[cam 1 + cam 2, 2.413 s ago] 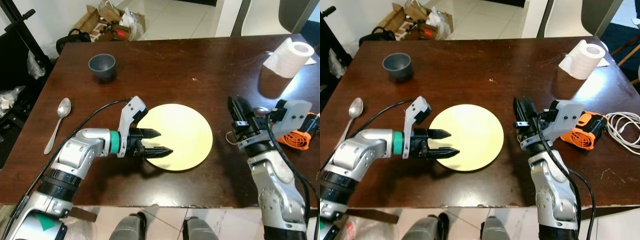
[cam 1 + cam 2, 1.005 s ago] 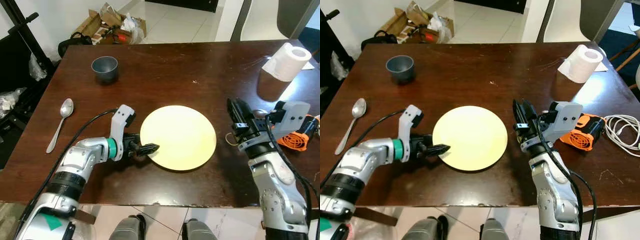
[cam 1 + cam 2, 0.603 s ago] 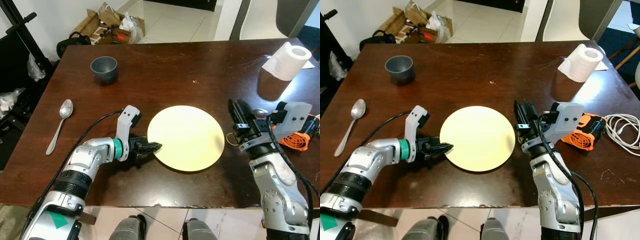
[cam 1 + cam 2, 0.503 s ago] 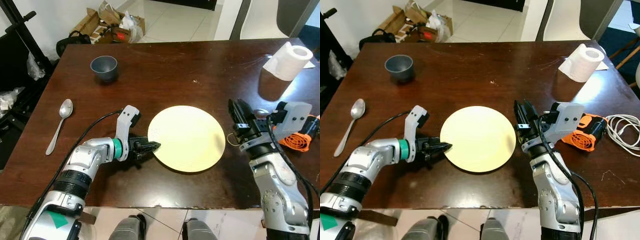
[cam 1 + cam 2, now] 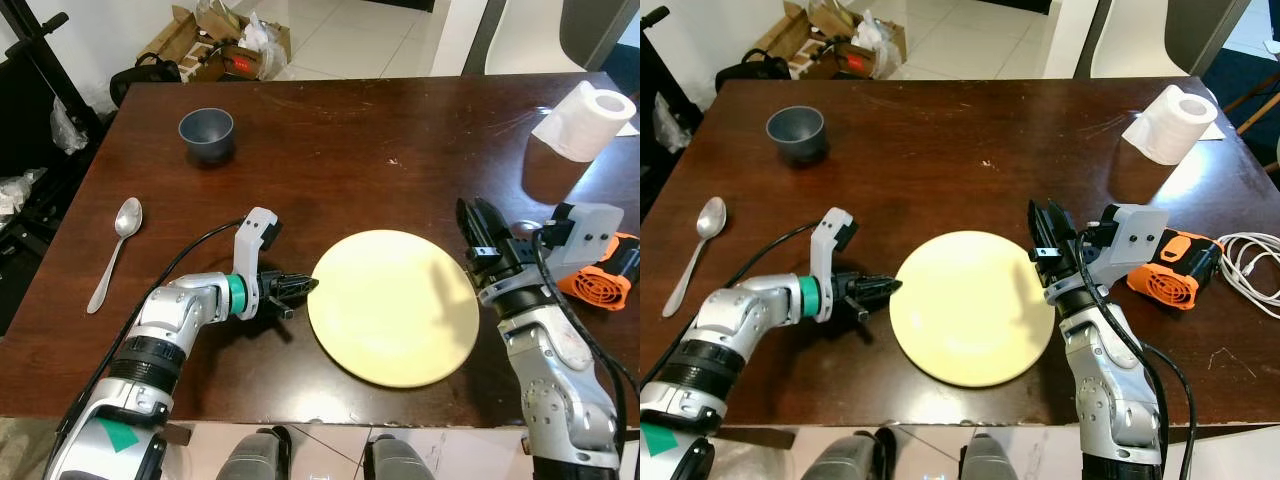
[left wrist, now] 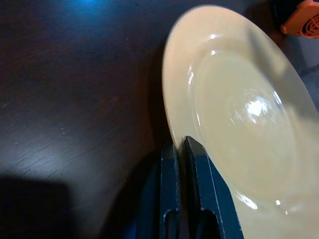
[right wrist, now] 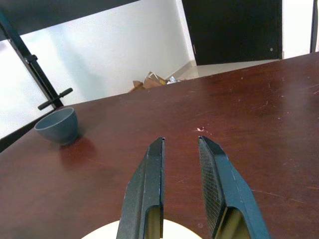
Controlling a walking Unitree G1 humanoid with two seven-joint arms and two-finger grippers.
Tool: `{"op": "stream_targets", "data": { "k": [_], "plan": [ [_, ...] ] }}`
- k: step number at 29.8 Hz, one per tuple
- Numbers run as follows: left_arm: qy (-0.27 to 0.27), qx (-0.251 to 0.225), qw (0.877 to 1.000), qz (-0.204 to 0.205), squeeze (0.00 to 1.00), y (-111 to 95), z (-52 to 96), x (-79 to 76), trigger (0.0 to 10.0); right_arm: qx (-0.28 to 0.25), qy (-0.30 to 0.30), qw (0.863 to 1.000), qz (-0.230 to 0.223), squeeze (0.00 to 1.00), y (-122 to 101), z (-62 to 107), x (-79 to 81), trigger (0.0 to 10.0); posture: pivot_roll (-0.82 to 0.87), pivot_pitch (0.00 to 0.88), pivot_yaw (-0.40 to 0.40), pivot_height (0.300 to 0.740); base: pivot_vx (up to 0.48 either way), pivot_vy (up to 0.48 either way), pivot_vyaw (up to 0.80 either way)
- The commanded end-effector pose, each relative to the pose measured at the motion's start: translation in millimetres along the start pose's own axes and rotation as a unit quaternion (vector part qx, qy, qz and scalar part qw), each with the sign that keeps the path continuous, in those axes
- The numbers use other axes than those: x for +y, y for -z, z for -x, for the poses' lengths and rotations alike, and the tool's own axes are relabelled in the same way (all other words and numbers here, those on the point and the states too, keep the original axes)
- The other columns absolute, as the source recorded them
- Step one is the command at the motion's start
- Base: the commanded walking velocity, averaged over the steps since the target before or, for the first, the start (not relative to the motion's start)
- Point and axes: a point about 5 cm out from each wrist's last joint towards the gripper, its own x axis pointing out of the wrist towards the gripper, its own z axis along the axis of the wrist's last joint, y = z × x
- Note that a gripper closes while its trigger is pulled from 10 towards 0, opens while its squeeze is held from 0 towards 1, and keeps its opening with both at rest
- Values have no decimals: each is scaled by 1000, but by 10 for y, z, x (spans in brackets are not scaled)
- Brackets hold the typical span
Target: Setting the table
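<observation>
Left hand (image 5: 300,287) at yellow plate (image 5: 392,306), dark table (image 5: 350,130)

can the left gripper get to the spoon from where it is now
Not until it puts down the plate. The spoon lies on bare table to the left gripper's own left, with nothing between, though its fingers grip the plate's rim.
</observation>
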Motion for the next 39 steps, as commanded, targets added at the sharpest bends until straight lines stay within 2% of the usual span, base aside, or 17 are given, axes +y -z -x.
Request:
{"op": "stream_targets", "data": {
  "k": [1,3,4,5,6,9,14,17,24,25,26,27,29,30,33,37,39],
  "plan": [
    [-14,11,1000,14,0,57,8,27,0,0,2,1000,0,0,-15,15,-2,10000,-7,38,97,740,0,0,0],
    [-15,9,1000,15,0,43,9,27,0,-1,2,1000,1,0,-15,15,-3,10000,-7,38,97,740,0,0,0],
    [-24,-20,999,17,0,-84,28,40,9098,-1,2,1000,1,0,-21,13,-5,10000,-7,38,95,740,0,0,0],
    [-30,-41,999,19,0,-177,45,47,10000,-2,3,1000,2,0,-25,12,-8,10000,-7,38,95,740,0,0,0],
    [-30,-41,999,19,0,-177,45,47,10000,-2,3,1000,2,0,-25,12,-8,10000,-7,38,95,740,0,0,0],
    [-18,-103,994,24,0,-485,163,23,10000,-6,7,1000,5,0,-60,16,-46,10000,-4,36,92,740,0,0,0],
    [-17,-135,991,10,0,-695,300,22,10000,-17,15,1000,8,0,-139,27,-107,10000,-2,37,93,740,0,0,0],
    [-20,-143,990,7,0,-733,323,34,10000,-19,17,1000,7,0,-153,30,-118,10000,-2,37,93,740,0,0,0],
    [-21,-179,984,6,0,-870,389,53,10000,-28,35,998,-52,0,-136,105,-195,10000,-7,30,90,740,0,0,0],
    [-18,-185,982,10,0,-880,392,49,10000,-28,38,996,-74,0,-115,135,-216,10000,-7,29,91,740,0,0,0],
    [-7,-197,980,25,0,-898,395,33,10000,-28,29,992,-121,0,-78,183,-217,10000,-12,26,92,740,0,0,0],
    [-7,-197,980,25,0,-898,395,33,10000,-28,29,992,-121,0,-78,183,-217,10000,-12,26,92,740,0,0,0],
    [8,-218,975,52,0,-927,404,10,10000,-34,4,979,-203,0,-20,260,-183,10000,-12,24,92,740,0,0,0],
    [8,-218,975,52,0,-927,404,10,10000,-34,4,979,-203,0,-20,260,-183,10000,-12,24,92,740,0,0,0],
    [19,-245,966,80,0,-988,423,-14,10000,-64,-41,945,-318,0,-10,351,-78,10000,-10,22,91,740,0,0,0],
    [33,-266,959,98,0,-1056,450,-41,10000,-74,-58,933,-347,0,-21,383,-46,10000,-10,21,92,740,0,0,0],
    [33,-266,959,98,0,-1056,450,-41,10000,-74,-58,933,-347,0,-21,383,-46,10000,-10,21,92,740,0,0,0]
  ]
}}
